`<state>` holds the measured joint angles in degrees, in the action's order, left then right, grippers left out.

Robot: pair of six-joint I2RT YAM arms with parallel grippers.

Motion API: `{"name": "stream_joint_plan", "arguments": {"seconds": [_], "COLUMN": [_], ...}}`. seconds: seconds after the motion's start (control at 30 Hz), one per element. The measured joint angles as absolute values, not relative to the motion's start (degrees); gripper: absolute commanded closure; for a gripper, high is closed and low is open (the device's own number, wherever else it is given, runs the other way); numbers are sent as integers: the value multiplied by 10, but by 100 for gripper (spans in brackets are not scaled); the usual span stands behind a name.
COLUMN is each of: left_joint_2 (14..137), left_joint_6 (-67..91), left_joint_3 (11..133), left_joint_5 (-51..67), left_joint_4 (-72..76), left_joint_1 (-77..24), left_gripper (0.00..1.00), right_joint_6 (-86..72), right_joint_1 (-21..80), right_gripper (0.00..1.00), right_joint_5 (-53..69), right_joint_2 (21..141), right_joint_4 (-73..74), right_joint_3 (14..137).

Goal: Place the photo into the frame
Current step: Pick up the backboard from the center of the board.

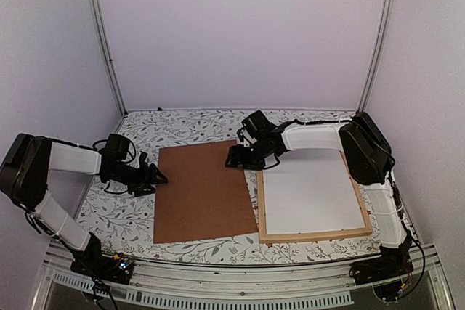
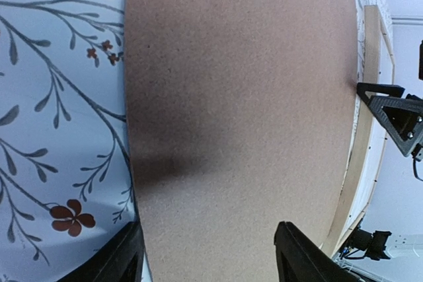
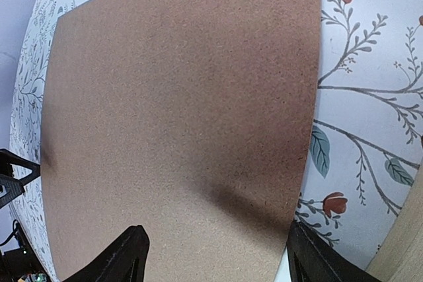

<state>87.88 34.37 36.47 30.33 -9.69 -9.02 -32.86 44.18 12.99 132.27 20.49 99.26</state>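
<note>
Top external: the frame [image 1: 314,236] lies just right of the right claw [image 1: 232,157].

No writing, label, brand or number can be read anywhere: the brown board [image 1: 202,190], the wooden frame [image 1: 312,236] and the flowered tablecloth [image 1: 182,125] carry none.

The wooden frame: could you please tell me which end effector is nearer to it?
Right. The right end effector sits just beyond the frame's far-left corner; the left end effector is across the brown board, at its left edge.
</note>
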Motion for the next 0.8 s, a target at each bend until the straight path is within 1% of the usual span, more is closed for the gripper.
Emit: {"name": "stream_joint_plan", "arguments": {"seconds": [0.23,0.6,0.8], "left_joint_2": [871,814,770], "left_joint_6": [359,382,396], "left_joint_3": [350,347,348], "left_joint_5": [326,361,395], "left_joint_4": [-69,-30,19], "left_joint_1": [-84,-76,-72], "left_gripper": [32,32,32], "right_joint_6": [-339,-351,-353], "right_joint_1": [442,441,438], "right_gripper": [25,25,25], "right_joint_5": [124,104,100], "right_joint_2": [1314,1305,1299], "right_joint_4": [189,180,171], "right_joint_3": [975,959,948]}}
